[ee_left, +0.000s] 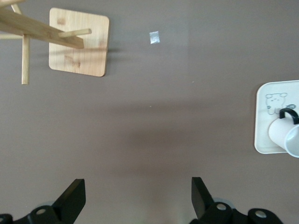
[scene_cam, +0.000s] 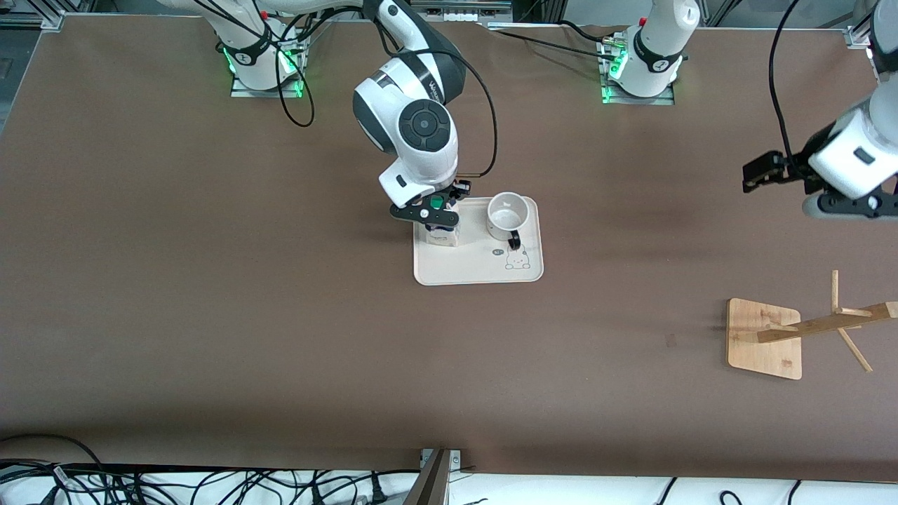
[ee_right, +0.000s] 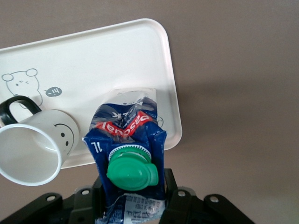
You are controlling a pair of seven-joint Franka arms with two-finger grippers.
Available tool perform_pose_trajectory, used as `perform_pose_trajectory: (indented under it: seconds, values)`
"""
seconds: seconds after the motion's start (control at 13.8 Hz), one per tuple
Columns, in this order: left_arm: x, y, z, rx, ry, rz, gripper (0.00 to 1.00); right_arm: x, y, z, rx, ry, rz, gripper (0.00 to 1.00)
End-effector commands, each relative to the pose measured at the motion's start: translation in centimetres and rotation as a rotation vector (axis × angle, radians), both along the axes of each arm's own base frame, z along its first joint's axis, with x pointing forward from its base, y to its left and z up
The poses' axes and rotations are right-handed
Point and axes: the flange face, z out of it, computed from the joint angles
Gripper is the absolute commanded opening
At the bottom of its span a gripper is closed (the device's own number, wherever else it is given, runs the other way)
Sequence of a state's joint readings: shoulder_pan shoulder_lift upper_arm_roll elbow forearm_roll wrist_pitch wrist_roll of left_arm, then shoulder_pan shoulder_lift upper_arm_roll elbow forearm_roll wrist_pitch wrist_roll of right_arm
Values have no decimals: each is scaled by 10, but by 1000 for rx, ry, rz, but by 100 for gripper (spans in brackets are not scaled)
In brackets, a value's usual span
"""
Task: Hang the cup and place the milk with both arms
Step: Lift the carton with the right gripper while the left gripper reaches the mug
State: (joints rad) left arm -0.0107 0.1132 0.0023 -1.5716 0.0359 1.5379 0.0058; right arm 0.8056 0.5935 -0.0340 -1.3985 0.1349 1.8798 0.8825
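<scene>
The right gripper is down at the tray, its fingers closed on the top of the milk, which stands upright on the tray. The cup stands on the tray just beside those fingers. The left gripper waits over bare counter, fingers wide with nothing between them, the wooden rack well apart from them.

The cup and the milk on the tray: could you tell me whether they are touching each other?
Apart. The front view shows a strip of bare tray between the milk, which the right gripper is at, and the cup.
</scene>
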Motion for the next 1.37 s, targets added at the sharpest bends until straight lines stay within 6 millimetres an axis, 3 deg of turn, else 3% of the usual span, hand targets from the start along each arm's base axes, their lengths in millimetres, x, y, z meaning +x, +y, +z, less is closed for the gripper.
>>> perform_pose_trajectory:
  seconds: [0.0, 0.29, 0.58, 0.87, 1.01, 1.3]
  values:
    - [11, 14, 0, -20, 6, -8, 100, -1, 3, 11, 20, 7, 8, 46]
    - [11, 13, -1, -33, 8, 9, 100, -2, 3, 16, 14, 14, 9, 46]
    - [8, 12, -5, -50, 33, 140, 100, -2, 2, 34, -1, 33, 18, 46]
    - [2, -2, -6, -91, 86, 255, 100, 0, -2, 56, -10, 45, 27, 46]
    - [-5, -4, -11, -106, 148, 281, 100, 10, -15, 66, -2, 44, 13, 46]
    - [-17, -11, -18, -96, 243, 303, 100, 25, -53, 112, 41, 53, 9, 46]
